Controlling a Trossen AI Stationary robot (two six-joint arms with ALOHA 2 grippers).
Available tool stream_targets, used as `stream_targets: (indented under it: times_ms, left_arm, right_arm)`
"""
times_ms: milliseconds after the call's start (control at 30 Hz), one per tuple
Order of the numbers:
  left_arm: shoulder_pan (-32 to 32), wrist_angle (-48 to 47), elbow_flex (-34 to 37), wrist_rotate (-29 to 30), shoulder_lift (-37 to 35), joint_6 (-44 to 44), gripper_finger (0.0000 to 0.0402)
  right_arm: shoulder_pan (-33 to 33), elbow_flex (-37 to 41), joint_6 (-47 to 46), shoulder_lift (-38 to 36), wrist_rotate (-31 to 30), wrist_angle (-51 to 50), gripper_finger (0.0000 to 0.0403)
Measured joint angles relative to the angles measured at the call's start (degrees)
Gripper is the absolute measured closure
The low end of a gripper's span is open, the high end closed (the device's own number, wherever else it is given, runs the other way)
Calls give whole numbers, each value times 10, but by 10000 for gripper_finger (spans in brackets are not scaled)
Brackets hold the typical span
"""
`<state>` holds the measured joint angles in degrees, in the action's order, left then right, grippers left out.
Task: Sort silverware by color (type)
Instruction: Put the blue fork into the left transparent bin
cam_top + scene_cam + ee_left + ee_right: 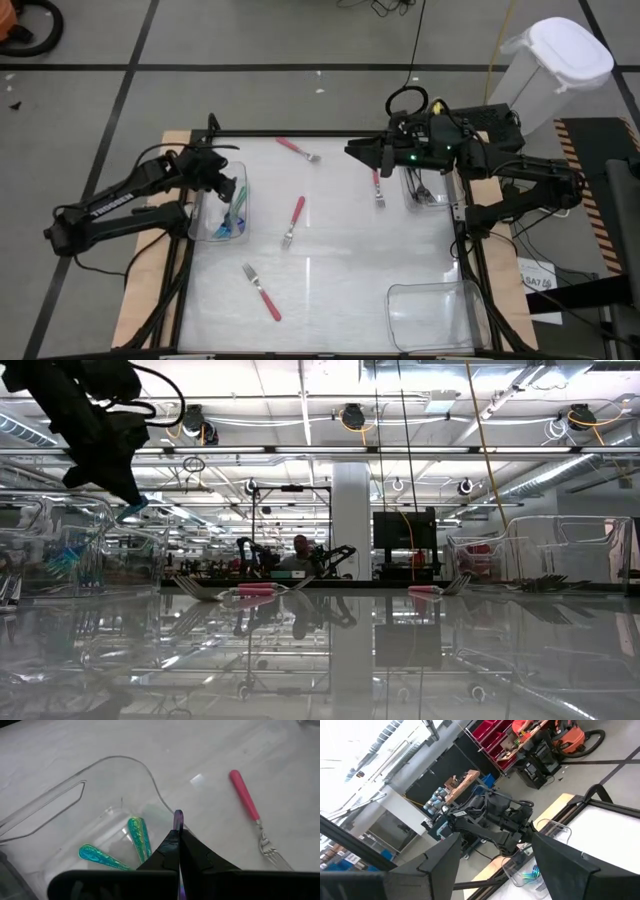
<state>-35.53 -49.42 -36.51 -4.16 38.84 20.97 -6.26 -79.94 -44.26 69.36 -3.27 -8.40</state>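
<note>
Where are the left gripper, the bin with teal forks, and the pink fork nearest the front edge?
left gripper (178,847): left wrist view, between shut fingertips.
bin with teal forks (202,226): high view, its rim.
pink fork (268,299): high view, its handle.

Glossy clear plastic bin (107,775), iridescent teal handles (139,836).

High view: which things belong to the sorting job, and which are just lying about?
Job: four pink forks on table; teal forks in left bin; held fork in left end effector; black forks.
Lying about: white container, cable loop, both off-table.
</note>
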Motion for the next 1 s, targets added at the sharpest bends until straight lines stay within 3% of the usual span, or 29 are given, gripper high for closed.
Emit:
stream_targets:
  times_ms: [267, 733, 1000]
  left_arm:
    - [0, 2, 0, 9, 32, -8, 401]
    - [0, 6, 0, 12, 108, 56, 400]
    - [0, 17, 0, 13, 108, 83, 351]
  right_arm:
    - [-2, 0, 24, 0, 0, -5, 161]
    - [-16, 0, 32, 0, 1, -38, 161]
    - [-15, 0, 31, 0, 3, -39, 161]
